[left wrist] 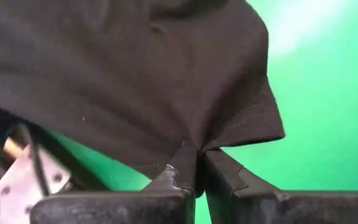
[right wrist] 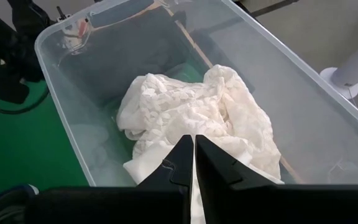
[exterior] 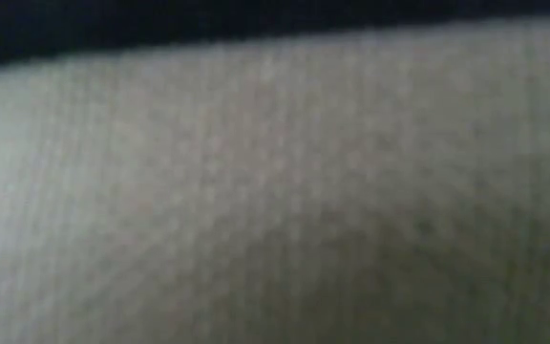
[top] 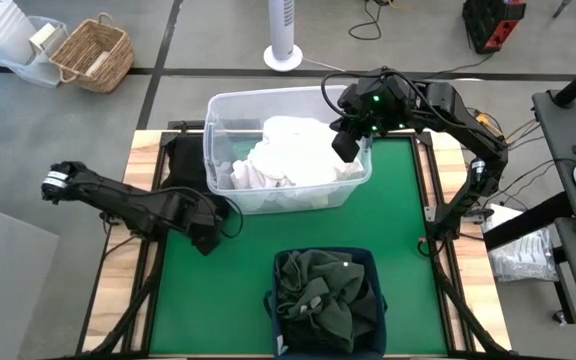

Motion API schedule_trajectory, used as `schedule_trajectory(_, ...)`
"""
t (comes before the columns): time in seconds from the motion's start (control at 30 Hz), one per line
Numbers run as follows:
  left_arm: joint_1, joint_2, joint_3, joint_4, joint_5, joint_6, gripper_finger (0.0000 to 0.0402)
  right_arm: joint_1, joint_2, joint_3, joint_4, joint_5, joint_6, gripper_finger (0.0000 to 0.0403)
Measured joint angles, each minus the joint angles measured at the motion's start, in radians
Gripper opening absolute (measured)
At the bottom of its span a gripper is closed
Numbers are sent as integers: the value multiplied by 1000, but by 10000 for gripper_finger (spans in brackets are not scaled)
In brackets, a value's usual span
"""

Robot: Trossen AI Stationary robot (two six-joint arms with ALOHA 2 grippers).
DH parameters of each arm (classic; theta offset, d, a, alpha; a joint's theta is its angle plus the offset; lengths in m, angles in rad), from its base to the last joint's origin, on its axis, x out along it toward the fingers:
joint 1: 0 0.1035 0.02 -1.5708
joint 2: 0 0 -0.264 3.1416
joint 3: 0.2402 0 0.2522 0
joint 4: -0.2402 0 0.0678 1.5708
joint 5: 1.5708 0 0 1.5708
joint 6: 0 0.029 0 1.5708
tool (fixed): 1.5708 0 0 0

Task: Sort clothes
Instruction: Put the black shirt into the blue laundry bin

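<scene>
Green table (top: 408, 200): holds 2 containers. Clear tub (top: 353, 185): white clothes (top: 293, 160) heaped inside. Navy bin (top: 368, 265): dark green clothes (top: 328, 295) piled in. Black garment (left wrist: 135, 74): by the tub's left side, hem pinched in the clenched left gripper (left wrist: 199, 168). Right gripper (right wrist: 195, 152): clamped together, empty, above the white heap. Low view: filled by pale cloth, possibly a garment against the lens

No lettering, label, brand mark or number can be read anywhere: not on the clothes, the bins, the arms or the tabletop.
</scene>
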Motion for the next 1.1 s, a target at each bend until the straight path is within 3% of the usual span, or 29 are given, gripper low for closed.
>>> schedule_trajectory(0.43, 0, -48, 237, -253, -19, -4, 0, 0, 0, 0, 0, 0, -21, 9)
schedule_trajectory(1.1, -15, -96, 702, -389, -23, 82, 0, 0, 0, 0, 1, 0, -41, 9)
